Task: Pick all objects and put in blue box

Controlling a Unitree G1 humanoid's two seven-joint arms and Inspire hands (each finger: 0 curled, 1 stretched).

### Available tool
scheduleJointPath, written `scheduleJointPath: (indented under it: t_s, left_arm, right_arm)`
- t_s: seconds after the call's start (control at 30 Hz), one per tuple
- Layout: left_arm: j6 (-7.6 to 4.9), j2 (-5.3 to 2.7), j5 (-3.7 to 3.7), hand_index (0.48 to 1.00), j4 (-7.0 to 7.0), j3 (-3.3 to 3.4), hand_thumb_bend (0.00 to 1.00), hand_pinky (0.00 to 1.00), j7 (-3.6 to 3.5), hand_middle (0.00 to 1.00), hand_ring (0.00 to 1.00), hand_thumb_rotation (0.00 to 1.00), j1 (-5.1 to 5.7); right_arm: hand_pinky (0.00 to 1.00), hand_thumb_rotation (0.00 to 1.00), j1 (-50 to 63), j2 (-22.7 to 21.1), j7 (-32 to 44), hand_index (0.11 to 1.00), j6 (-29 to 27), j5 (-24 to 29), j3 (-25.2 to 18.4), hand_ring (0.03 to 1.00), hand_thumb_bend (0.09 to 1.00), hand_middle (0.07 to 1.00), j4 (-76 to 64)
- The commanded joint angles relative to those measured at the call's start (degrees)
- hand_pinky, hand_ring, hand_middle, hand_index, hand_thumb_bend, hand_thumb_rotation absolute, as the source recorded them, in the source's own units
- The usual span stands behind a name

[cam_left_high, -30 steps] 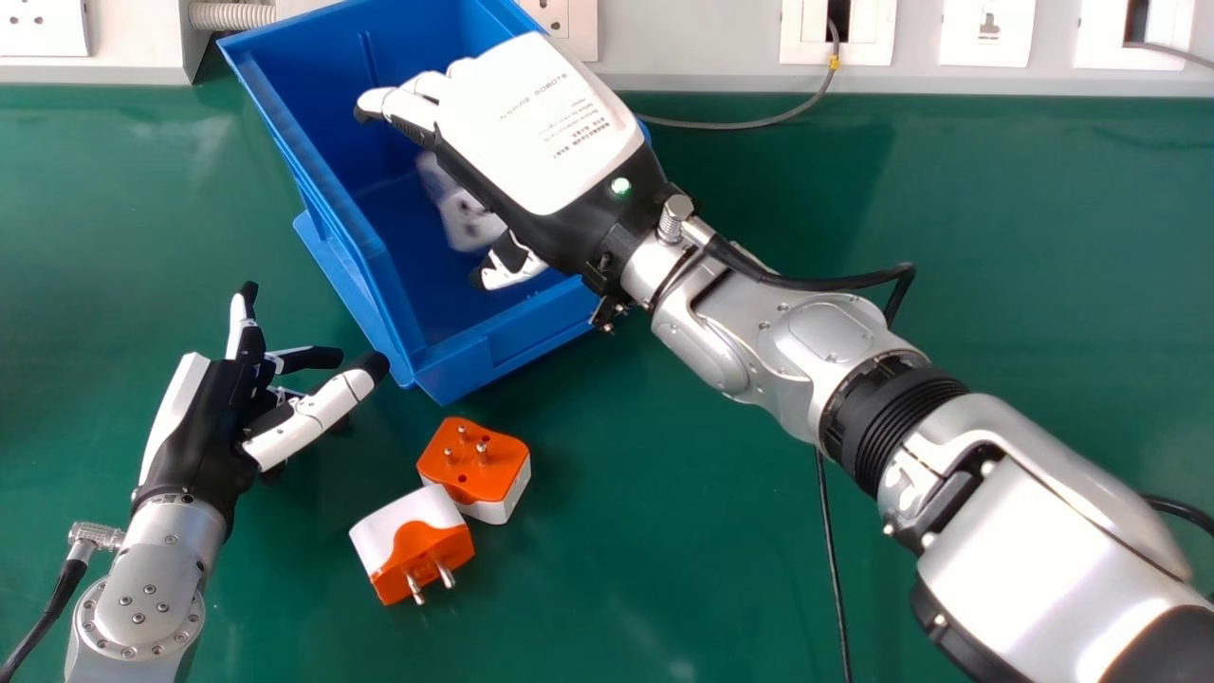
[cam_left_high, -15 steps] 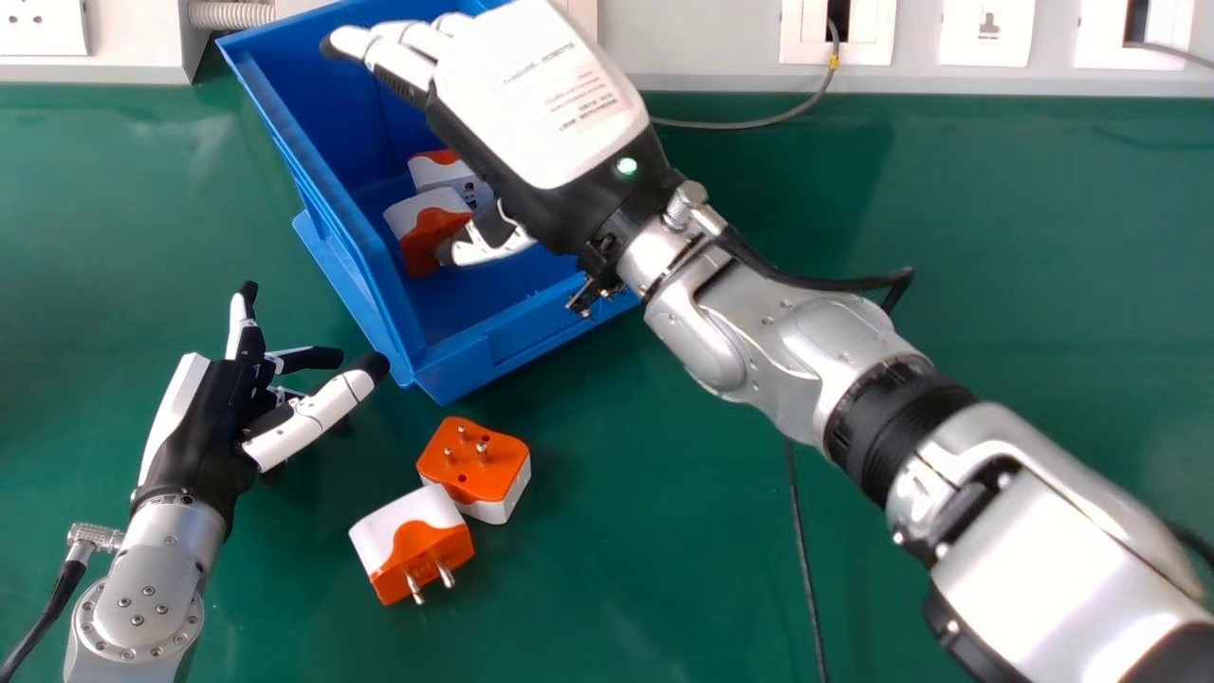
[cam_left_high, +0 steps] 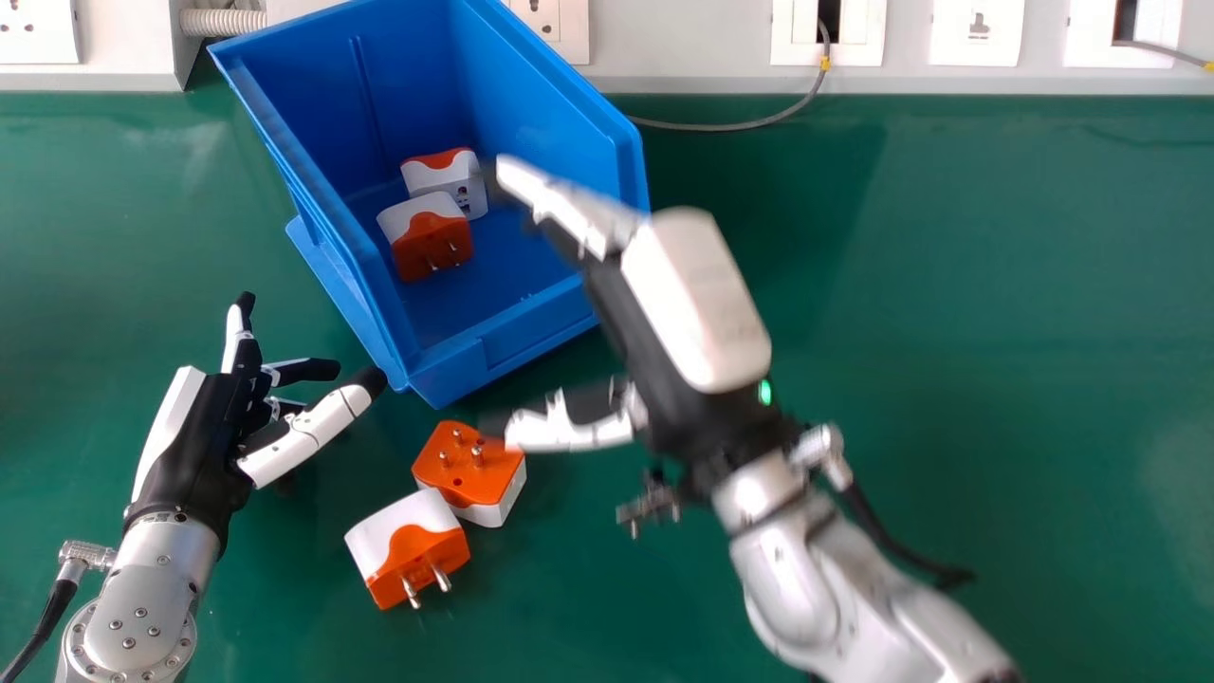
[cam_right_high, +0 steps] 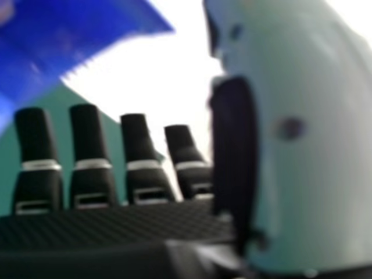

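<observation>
Holds nothing with right hand (cam_left_high: 697,304), fingers straight toward box (cam_left_high: 488,349) | Find far plug (cam_left_high: 469,474) on table (cam_left_high: 597,607), left of palm and nearer the robot, on thumb side; can't tell contact | Prefer right over left hand (cam_left_high: 199,446), seemingly farther off | Likely needs swinging leftward before closing | Leave near plug (cam_left_high: 408,548) for after

We're getting bright light, faint glare left of the blue box (cam_left_high: 512,349), soft shadow right, right hand (cam_left_high: 697,304) blurring.
</observation>
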Motion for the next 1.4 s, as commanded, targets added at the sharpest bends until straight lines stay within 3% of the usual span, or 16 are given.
scheduleJointPath:
  t_s: [0.0,0.37,0.63,0.93,1.37]
  left_arm:
    - [5.27,-2.55,2.54,0.849,2.69,-3.48,0.77,0.55,-3.35,0.78,0.65,0.54,4.79]
    - [6.4,-2.44,2.39,0.849,1.12,-3.35,0.77,0.55,-3.47,0.78,0.65,0.54,5.52]
    - [6.75,-2.49,2.14,0.849,0.72,-3.21,0.76,0.55,-3.61,0.78,0.65,0.54,5.64]
    - [6.77,-2.59,2.37,0.849,0.97,-3.37,0.77,0.55,-3.45,0.78,0.65,0.54,5.34]
    - [7.02,-2.77,2.09,0.849,0.26,-3.18,0.77,0.55,-3.39,0.78,0.65,0.54,5.65]
  right_arm:
    - [0.61,0.16,1.87,-0.07,2.5,0.831,0.5,0.9,-0.46,0.726,0.786,0.796,-4.74]
    - [0.6,0.17,8.27,-1.31,9.23,0.824,1.77,0.24,-0.75,0.716,0.796,0.789,-8.61]
    - [0.59,0.18,8.29,-1.19,10.66,0.822,2.77,0.15,-1.25,0.712,0.798,0.786,-8.94]
    - [0.57,0.18,8.25,-1.15,12.16,0.818,3.47,0.37,-1.27,0.692,0.797,0.78,-9.22]
    - [0.58,0.18,12.08,-2.2,19.54,0.789,6.7,-3.21,3.08,0.696,0.815,0.772,-17.14]
